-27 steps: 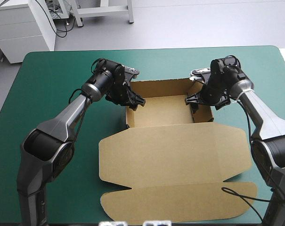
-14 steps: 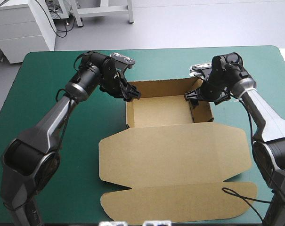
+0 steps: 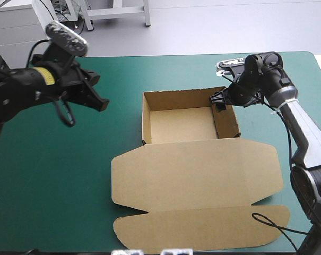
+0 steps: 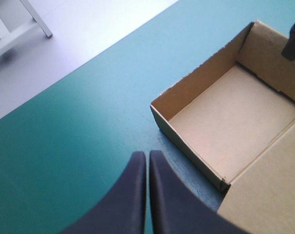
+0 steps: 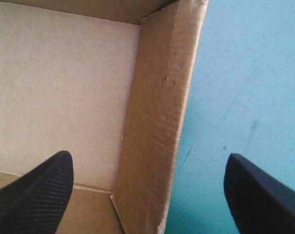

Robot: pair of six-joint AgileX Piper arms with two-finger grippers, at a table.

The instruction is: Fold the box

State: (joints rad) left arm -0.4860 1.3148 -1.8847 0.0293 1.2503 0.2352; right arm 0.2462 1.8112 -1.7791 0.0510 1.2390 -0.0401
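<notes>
The box (image 3: 189, 125) sits mid-worktop (image 3: 59, 186) as an open tray, its lid (image 3: 197, 175) flat toward the near edge. The right gripper (image 3: 219, 103) hangs over the tray's right wall (image 5: 157, 122) with its fingers (image 5: 35, 195) wide apart, one over the floor of the tray and one outside it. The left gripper (image 3: 99, 103) is raised well to the left of the box, fingers (image 4: 135, 195) pressed together and holding nothing.

The risk lies at that wall. If the right fingers nip it or snag it on leaving, the tucked wall could pull loose or the light tray could skid, since nothing steadies the box on the other side.

Only the right wrist view shows the wall standing free between the fingers. Only the high view shows the whole lid and how far apart the arms are. The left wrist view alone makes those fingers' meeting plain.
</notes>
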